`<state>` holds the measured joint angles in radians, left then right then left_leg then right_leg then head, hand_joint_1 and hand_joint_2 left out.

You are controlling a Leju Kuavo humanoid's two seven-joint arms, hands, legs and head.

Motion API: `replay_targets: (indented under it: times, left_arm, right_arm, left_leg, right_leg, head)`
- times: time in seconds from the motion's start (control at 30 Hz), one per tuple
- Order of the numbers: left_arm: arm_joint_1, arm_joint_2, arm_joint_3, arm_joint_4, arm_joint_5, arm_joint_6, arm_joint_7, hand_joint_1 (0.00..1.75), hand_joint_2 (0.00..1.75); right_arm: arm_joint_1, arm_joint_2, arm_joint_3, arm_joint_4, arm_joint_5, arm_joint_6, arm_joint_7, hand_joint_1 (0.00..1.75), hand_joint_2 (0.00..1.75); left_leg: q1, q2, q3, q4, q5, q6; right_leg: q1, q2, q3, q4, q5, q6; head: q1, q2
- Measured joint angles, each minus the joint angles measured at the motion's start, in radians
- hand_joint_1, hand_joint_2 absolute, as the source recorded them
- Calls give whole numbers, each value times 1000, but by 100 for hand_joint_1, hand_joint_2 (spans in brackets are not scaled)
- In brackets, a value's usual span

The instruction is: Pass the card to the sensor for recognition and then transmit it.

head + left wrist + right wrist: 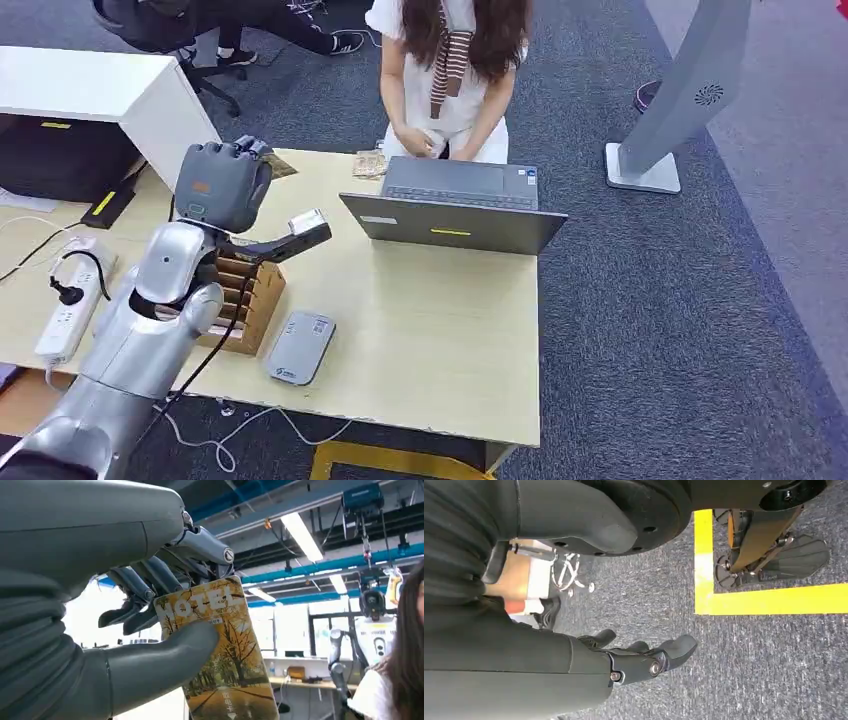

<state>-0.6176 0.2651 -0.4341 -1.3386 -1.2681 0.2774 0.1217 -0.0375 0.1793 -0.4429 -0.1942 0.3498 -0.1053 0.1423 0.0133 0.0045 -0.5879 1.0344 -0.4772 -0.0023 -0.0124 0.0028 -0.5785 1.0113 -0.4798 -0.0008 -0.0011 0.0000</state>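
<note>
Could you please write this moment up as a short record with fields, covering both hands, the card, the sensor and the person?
left hand: raised above the table, holding the card between thumb and fingers
card: printed with autumn trees and the word MOTEL
right hand: hanging low over grey carpet, holding nothing, fingers loosely apart
sensor: grey, flat on the table, beside a wooden card holder
person: across the table, behind an open laptop
</note>
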Motion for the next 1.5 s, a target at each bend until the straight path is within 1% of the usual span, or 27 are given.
replay_targets:
  times: [0.07, 0.13, 0.3, 0.4, 0.57, 0.67, 0.83, 0.87, 1.1, 1.2, 1.33, 1.5]
  left_arm:
    - [-25, -3, 0, 26, -28, 9, 16, 175, 175]
    - [-66, -2, 1, 75, -64, 30, 30, 175, 175]
    - [-192, 16, 14, 287, -123, 60, 26, 175, 175]
    - [-227, 21, 21, 369, -127, 72, 23, 175, 175]
    - [-250, 21, 26, 439, -124, 68, 28, 175, 175]
    - [-256, 21, 31, 462, -109, 67, 28, 175, 175]
    - [-256, 21, 39, 489, -83, 77, 24, 175, 175]
    - [-256, 21, 42, 492, -78, 80, 23, 0, 175]
    - [-234, 22, 54, 501, -72, 115, 21, 0, 175]
    - [-217, 18, 54, 499, -56, 137, 8, 0, 175]
    - [-164, 8, 67, 442, -21, 169, -13, 0, 175]
    - [-126, 1, 79, 394, 3, 180, -27, 0, 175]
  right_arm:
    - [-1, 0, 0, 0, 6, 3, 0, 0, 175]
    - [-3, 0, 0, 0, 15, 8, 0, 0, 175]
    - [-5, -1, 0, 0, 24, 13, 7, 0, 175]
    - [-6, -2, 0, 0, 24, 13, 9, 0, 175]
    - [-7, -2, 0, 0, 24, 11, 13, 0, 175]
    - [-7, -2, 0, 0, 27, 9, 21, 0, 175]
    - [-7, -2, 0, 0, 39, 10, 18, 0, 175]
    - [-7, -2, 0, 0, 39, 10, 16, 0, 175]
    - [-7, -3, 0, 0, 42, 10, 15, 0, 175]
    - [-7, -3, 0, 0, 43, 4, 16, 0, 175]
    - [-7, -3, 0, 0, 57, -4, 18, 0, 175]
    - [-7, -3, 0, 0, 58, -7, 18, 0, 175]
  left_leg:
    - [0, 0, 0, 0, 0, 0]
    - [0, 0, -1, 0, 0, 0]
    - [0, 1, 0, 0, 1, -1]
    - [0, 0, 0, 0, 1, -1]
    - [0, 1, 0, 0, 1, -1]
    - [0, 0, 0, 0, 1, -1]
    - [0, 1, -1, 0, 1, -1]
    - [0, 1, -1, 0, 1, -1]
    - [0, 0, -1, 0, 1, -1]
    - [0, 0, -1, 0, 1, -1]
    - [0, 0, -1, 0, 1, -1]
    - [0, 0, -1, 0, 1, -1]
  right_leg:
    - [0, 0, 0, 0, 0, 0]
    - [0, 0, 0, 0, 0, 0]
    - [0, 1, 0, 1, 1, -1]
    - [0, 1, 0, 1, 1, -1]
    - [0, 1, -1, 1, 1, -1]
    - [0, 1, -1, 1, 1, -1]
    - [0, 1, -1, 1, 1, -1]
    - [0, 1, -1, 1, 1, -1]
    - [0, 1, -1, 1, 1, -1]
    - [0, 1, -1, 1, 1, -1]
    - [0, 1, -1, 0, 1, -1]
    - [0, 1, -1, 0, 1, -1]
  head:
    - [0, 0]
    - [0, 0]
    - [0, 0]
    - [0, 0]
    - [0, 0]
    - [0, 0]
    - [0, 0]
    - [0, 0]
    - [0, 0]
    - [0, 0]
    - [0, 0]
    - [0, 0]
